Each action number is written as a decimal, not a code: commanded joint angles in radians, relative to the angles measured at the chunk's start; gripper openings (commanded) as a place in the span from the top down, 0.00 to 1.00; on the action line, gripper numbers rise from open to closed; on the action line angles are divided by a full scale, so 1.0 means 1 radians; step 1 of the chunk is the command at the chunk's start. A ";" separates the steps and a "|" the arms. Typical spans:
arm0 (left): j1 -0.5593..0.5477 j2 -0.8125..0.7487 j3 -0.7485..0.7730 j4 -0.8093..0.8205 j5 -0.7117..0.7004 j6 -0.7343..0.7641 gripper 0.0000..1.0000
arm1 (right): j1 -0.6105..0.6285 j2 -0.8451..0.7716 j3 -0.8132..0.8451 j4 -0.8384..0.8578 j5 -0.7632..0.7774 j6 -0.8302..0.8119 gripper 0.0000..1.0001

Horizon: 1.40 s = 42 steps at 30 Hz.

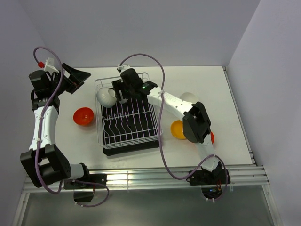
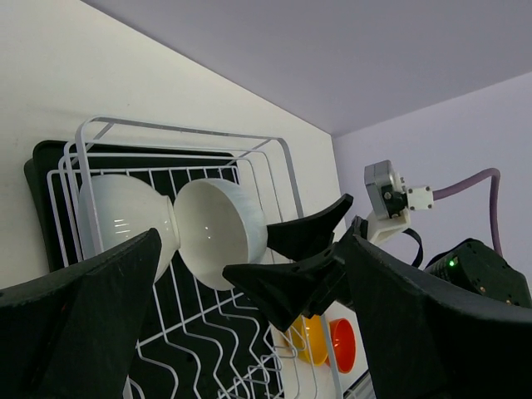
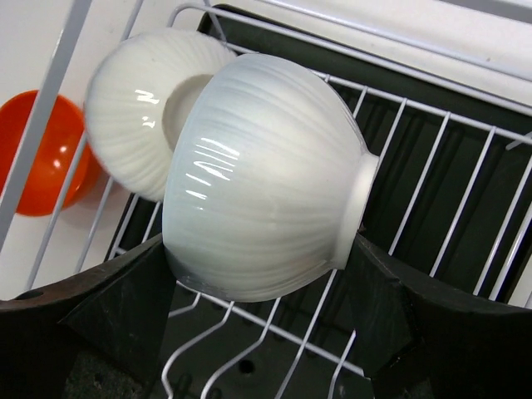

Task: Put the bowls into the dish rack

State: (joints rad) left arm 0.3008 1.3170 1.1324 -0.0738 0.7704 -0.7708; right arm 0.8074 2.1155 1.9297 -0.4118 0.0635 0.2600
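Observation:
The dish rack [image 1: 141,134] is a white wire basket on a black tray at mid table. My right gripper [image 1: 121,95] reaches into its far left corner and is shut on a white bowl [image 3: 266,179], held on its side just above the wires, one finger at the rim and one at the foot. A second white bowl [image 3: 141,116] leans beside it at the rack's corner [image 1: 106,97]. Both bowls show in the left wrist view [image 2: 220,229]. My left gripper [image 1: 75,77] is open and empty, raised left of the rack.
A red-orange bowl [image 1: 83,117] sits on the table left of the rack. A yellow-orange bowl [image 1: 177,129] and a red-orange one [image 1: 212,137] lie right of the rack, partly behind my right arm. A white bowl [image 1: 189,97] sits at the far right.

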 commanded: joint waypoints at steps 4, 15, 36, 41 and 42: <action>0.009 -0.027 -0.002 0.031 0.029 0.019 0.02 | 0.015 0.040 0.103 0.061 0.147 -0.051 1.00; 0.017 -0.018 0.001 0.039 0.033 0.016 0.02 | 0.023 0.092 0.121 0.053 0.190 -0.080 1.00; 0.015 -0.010 -0.008 0.042 0.040 0.019 0.01 | 0.050 0.162 0.207 -0.025 0.142 -0.104 0.71; 0.015 -0.012 -0.011 0.042 0.043 0.024 0.01 | 0.052 0.155 0.209 -0.030 0.101 -0.100 0.22; 0.017 -0.013 -0.010 0.039 0.041 0.025 0.01 | 0.053 0.152 0.209 -0.032 0.093 -0.100 0.16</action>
State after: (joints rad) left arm 0.3111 1.3174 1.1316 -0.0689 0.7895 -0.7704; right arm 0.8421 2.2803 2.0945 -0.4442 0.2073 0.1619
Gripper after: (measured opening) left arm 0.986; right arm 0.826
